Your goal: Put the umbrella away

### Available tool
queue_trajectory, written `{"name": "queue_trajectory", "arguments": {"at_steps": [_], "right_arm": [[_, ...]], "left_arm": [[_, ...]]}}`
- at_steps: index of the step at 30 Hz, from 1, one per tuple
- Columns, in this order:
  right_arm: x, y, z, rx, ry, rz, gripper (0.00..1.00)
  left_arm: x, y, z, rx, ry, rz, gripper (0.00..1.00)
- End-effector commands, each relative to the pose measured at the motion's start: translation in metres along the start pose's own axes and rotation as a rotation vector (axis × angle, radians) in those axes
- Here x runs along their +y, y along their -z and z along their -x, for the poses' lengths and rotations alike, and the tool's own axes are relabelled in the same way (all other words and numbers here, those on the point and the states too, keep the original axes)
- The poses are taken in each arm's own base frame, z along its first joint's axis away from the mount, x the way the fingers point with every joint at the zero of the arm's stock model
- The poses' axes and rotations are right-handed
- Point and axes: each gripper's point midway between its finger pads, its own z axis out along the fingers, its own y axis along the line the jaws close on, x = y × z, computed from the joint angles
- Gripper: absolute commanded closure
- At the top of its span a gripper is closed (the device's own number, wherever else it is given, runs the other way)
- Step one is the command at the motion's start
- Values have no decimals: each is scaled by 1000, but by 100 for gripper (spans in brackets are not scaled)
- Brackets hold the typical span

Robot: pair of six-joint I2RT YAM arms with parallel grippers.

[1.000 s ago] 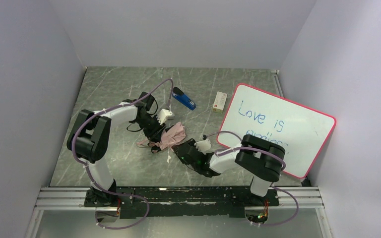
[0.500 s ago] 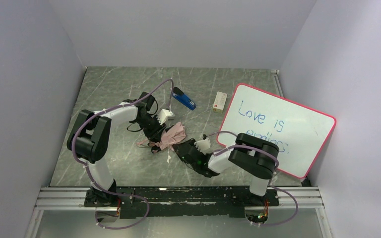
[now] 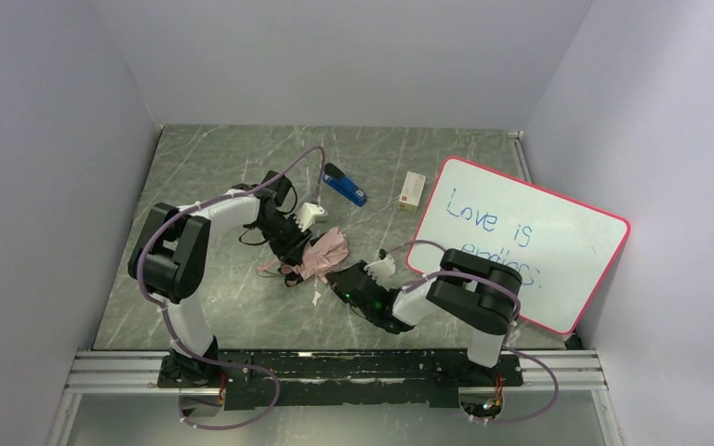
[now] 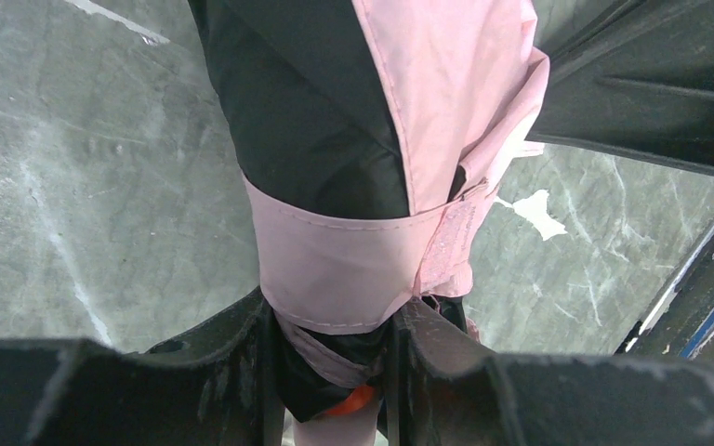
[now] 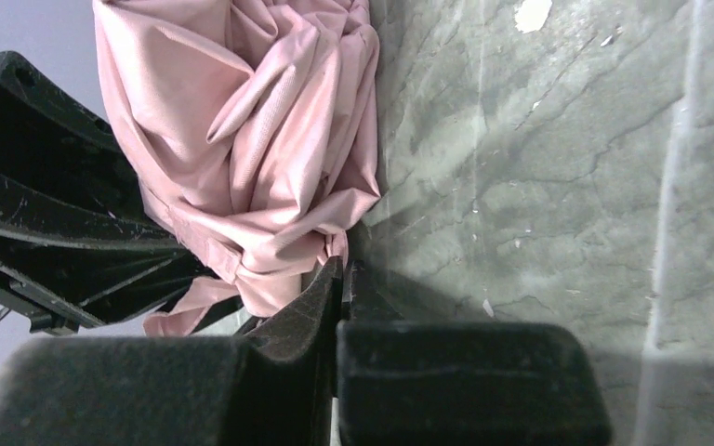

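On the tabletop (image 3: 214, 167), the umbrella (image 3: 321, 253) is lying bunched between two grippers.
The left gripper (image 4: 333, 367) is clamping its strapped bundle; the right gripper (image 5: 342, 279), fingers pressed together, is sitting just beside the pink folds.

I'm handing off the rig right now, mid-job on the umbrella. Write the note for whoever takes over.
Left gripper: closed on the umbrella, just below the strap.
Right gripper: shut, tips at the edge of the loose pink fabric; I cannot tell whether it pinches any.
Umbrella: mid-table, between the two arms.
Done: canopy collapsed, strap wrapped round it, tab apparently pressed down.
Left: the far end is bunched, so probably tidy the folds, check the tab, then set it away.
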Motion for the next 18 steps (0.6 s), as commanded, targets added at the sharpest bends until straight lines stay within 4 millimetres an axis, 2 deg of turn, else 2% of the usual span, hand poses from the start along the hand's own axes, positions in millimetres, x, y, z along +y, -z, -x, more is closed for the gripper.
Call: {"name": "queue_trajectory", "arguments": {"at_steps": [1,9,18], "right_arm": [[-30,9,4,11,100,-52,100],[-43,31,-5,46,142,-71,100],[-48,58,0,54,166,-59,100]], "left_arm": [[47,-20,-26,126,20,182,95],[59,-17,-23,123,29,233,95],[70,-12,-22,123,30,297,95]]}}
